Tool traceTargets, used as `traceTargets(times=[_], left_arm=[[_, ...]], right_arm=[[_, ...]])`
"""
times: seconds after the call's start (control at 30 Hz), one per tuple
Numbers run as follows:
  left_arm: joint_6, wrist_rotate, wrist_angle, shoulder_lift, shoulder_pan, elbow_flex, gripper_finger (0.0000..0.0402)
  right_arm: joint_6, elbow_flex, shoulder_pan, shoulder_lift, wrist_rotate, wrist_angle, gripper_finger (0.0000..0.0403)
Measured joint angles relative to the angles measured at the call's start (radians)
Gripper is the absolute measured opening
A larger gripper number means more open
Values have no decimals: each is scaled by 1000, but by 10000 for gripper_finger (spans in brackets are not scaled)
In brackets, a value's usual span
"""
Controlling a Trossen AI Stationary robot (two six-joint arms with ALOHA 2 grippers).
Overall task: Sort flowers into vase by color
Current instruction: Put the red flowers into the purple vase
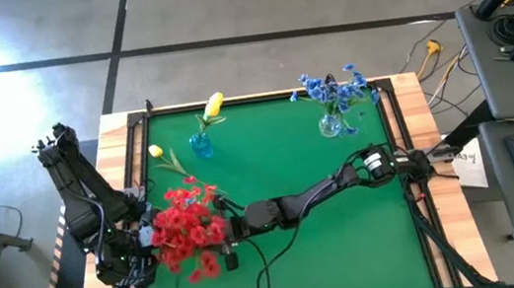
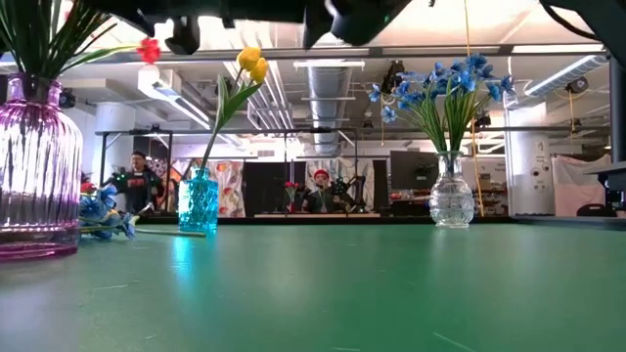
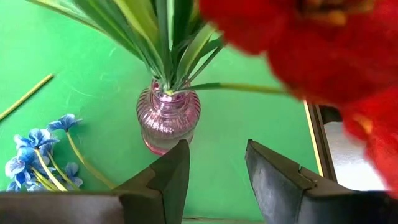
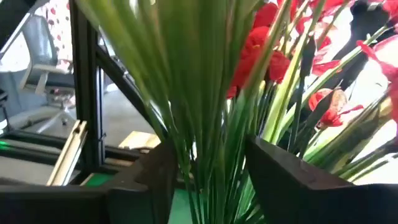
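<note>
A bunch of red flowers (image 1: 189, 230) stands in a ribbed pink vase (image 3: 166, 118) at the table's near left; the vase also shows in the low view (image 2: 34, 166). My right gripper (image 4: 211, 149) is open, and the bunch's green stems (image 4: 205, 93) run up through the gap between its fingers. My left gripper (image 3: 217, 152) is open and empty above the pink vase, beside the blossoms. A yellow flower (image 1: 215, 105) stands in a small blue vase (image 1: 201, 146). Blue flowers (image 1: 334, 89) stand in a clear vase (image 1: 331, 126). One yellow flower (image 1: 167, 159) and one blue flower (image 3: 34, 152) lie on the table. My right gripper comes level from the table's right side. Its open fingers (image 4: 283, 177) stand on either side of the red bunch's green stems, below the blossoms. Several stems pass close to both fingers. I cannot tell whether the fingers touch them.
The green mat (image 1: 312, 256) has free room in the middle and near right. A black frame rail (image 4: 84, 93) and the wooden table edge (image 1: 123, 182) lie just beyond the pink vase. People show in the room behind (image 2: 137, 186).
</note>
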State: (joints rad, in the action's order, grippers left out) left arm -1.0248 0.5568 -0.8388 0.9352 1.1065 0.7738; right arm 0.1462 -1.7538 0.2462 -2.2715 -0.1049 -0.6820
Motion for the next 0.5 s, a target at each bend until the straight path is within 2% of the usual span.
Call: traceTargets(times=[0.13,0.27,0.4,0.5], left_arm=[[-2,0,-9,0,0,0,146],[-3,0,-18,2,0,0,146],[-6,2,-17,2,0,0,146],[-7,2,-17,2,0,0,146]], right_arm=[[-30,0,0,29,0,73,197],[-10,0,10,38,-1,77,199],[3,0,15,40,0,65,180],[-16,0,14,41,-1,63,146]])
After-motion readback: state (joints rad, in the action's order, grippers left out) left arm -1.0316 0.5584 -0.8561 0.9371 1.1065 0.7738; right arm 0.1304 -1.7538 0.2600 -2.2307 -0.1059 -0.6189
